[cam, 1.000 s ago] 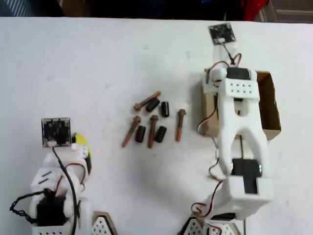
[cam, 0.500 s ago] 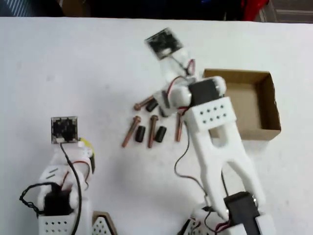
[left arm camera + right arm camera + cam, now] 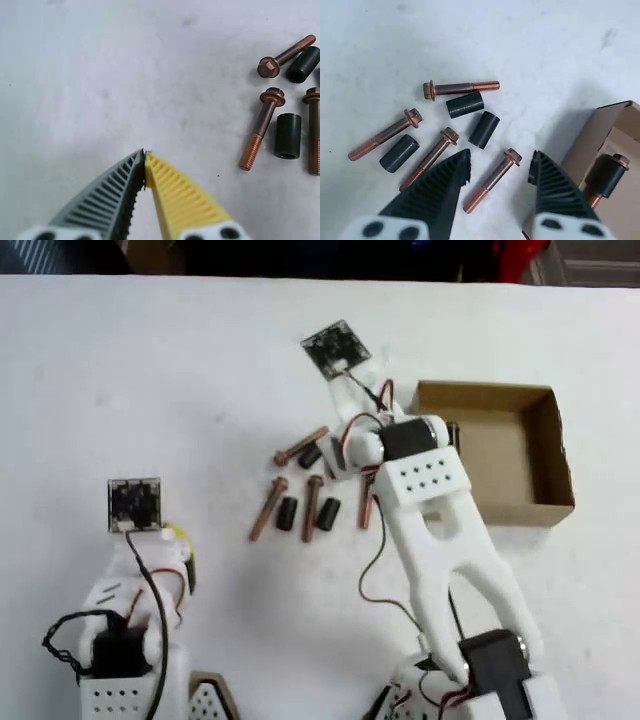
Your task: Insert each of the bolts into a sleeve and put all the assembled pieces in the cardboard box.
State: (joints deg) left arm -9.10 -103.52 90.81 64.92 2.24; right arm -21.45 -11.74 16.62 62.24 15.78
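Already one assembled piece, a copper-coloured bolt pushed through a black sleeve, sits inside the cardboard box, close to the wall that faces the loose parts. Just beside the box, on the white table, four loose bolts and several short black sleeves lie mixed in a small cluster, none of them joined.

The right arm stretches over the side of that cluster closest to the box. The right pincer is spread wide and has hold of nothing. The bolt nearest the box shows in the gap between its two black ridged fingers; the pictures do not settle whether either finger touches it.

The left arm is folded back at the table's edge, far from the box and well apart from the cluster. The left pincer has one grey finger and one yellow. It is closed tip to tip with nothing between, pointing at bare table on the side of the cluster away from the box.
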